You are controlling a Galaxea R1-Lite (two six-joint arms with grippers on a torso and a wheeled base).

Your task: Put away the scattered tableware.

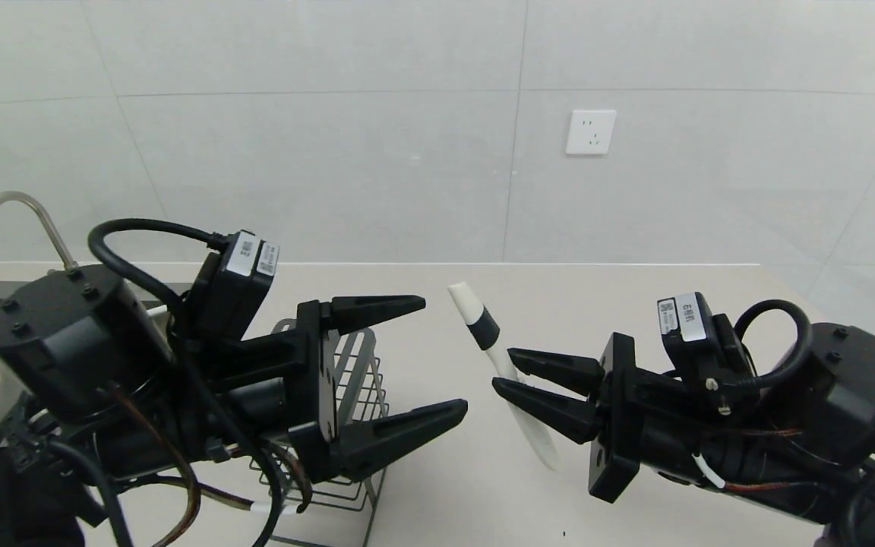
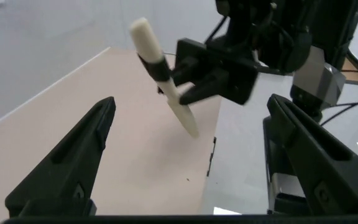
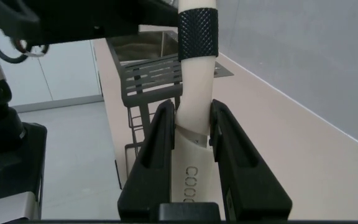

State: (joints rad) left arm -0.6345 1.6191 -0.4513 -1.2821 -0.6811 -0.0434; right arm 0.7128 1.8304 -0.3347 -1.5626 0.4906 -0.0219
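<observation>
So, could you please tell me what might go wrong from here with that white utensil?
The right gripper pinches the white utensil partway along, tilted, so it may pivot or slip. The open left gripper sits by the wire rack, so a move there might collide.

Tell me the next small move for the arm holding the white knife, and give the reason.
Probably ease the knife a little toward the left claw, which stands open and faces it. The right claw is shut on the knife, holding it above the counter, while the wire rack sits under the left arm. A handover looks likeliest.
</observation>
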